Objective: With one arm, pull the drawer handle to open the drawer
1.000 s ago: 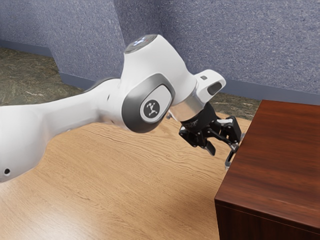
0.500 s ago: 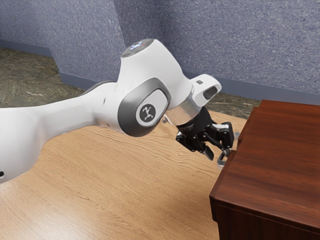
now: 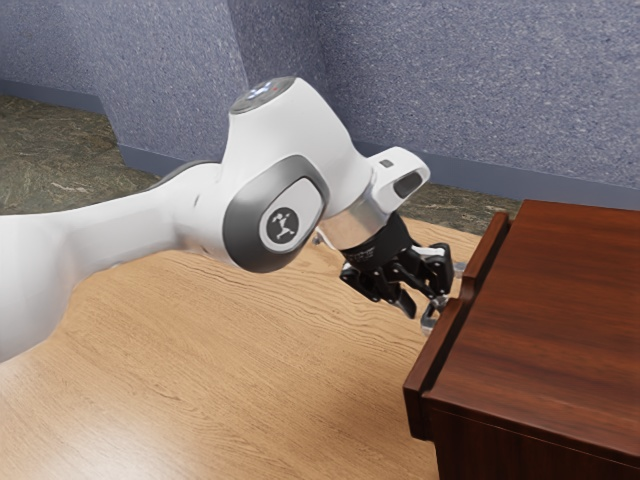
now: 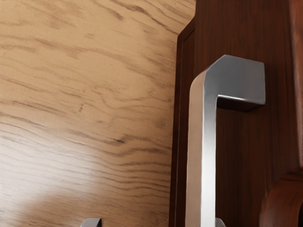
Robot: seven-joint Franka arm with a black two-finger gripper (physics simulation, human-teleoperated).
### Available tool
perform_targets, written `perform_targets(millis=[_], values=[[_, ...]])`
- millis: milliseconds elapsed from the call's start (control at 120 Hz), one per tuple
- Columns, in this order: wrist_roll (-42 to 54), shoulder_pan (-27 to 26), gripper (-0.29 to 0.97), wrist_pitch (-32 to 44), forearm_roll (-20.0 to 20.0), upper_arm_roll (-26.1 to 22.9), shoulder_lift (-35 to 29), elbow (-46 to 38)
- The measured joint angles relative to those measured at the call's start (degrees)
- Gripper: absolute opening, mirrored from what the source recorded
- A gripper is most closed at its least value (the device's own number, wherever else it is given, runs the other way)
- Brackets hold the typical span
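one franka arm (image 3: 200, 230) enters from the exterior view's left and reaches toward the exterior view's right, across a light wooden table (image 3: 250, 370). a dark wooden cabinet (image 3: 560, 320) stands at the near right of that view, on the table.

1. task object. the drawer (image 3: 450, 340) sits in the cabinet face that is turned toward the arm. its front panel stands out from the cabinet body toward the exterior view's left, with a clear step between the panel and the cabinet top, so the drawer is partly open. the drawer handle (image 3: 430, 322) is a grey metal bar mounted on that panel, held off it on short posts.

2. end effector. the black gripper (image 3: 438, 292) is at the handle, near the far half of the panel. its fingers stand spread, not clamped. in the wrist view the handle bar (image 4: 201, 156) runs between two grey fingertips (image 4: 91, 222): one sits just beside the bar, on the side of the drawer front (image 4: 236, 156); the other is well apart from the bar, over the table (image 4: 85, 94). the bar therefore lies between parted fingers without being pinched from both sides.

3. surroundings. a blue-grey wall (image 3: 450, 70) closes the far side, and a mottled floor (image 3: 60, 150) shows at the far left.
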Motion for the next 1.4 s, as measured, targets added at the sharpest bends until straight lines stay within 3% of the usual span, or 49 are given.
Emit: perform_targets(millis=[1400], values=[[-0.16, 2.6, 0.23, -0.08, 2.85, 0.58, -5.52, -6.16]])
